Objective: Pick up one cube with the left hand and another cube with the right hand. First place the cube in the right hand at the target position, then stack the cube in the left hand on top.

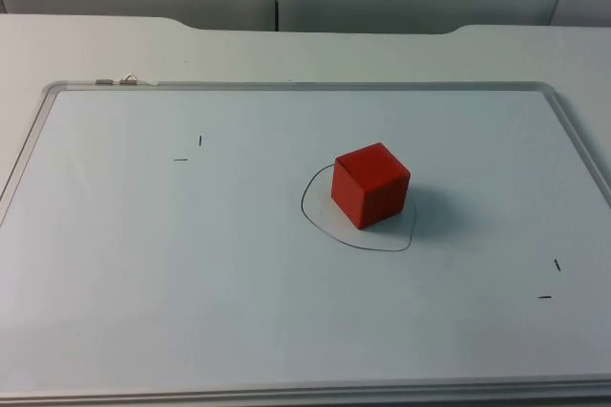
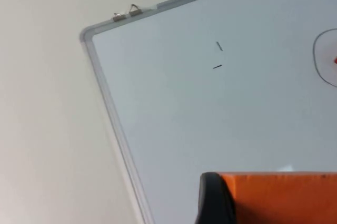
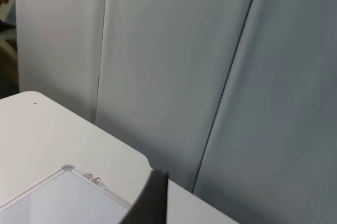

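Here, on your top view, the red solid cube [image 1: 371, 184] sits on the white metal-framed whiteboard [image 1: 143, 264], inside the hand-drawn black outline [image 1: 325, 225] that marks the target, its far edge touching or just over the line. Open board lies all round it; small black tick marks [image 1: 189, 150] sit well apart toward the left, another pair [image 1: 551, 280] toward the right. On your left wrist view, the left gripper [image 2: 274, 203] hangs above the board near its clipped corner [image 2: 126, 12], one black fingertip [image 2: 213, 200] pressed against an orange cube [image 2: 284, 197]. The right gripper's fingertip [image 3: 150, 200] points at the grey partition wall [image 3: 174, 66]; that gripper is open, but you cannot tell how far.
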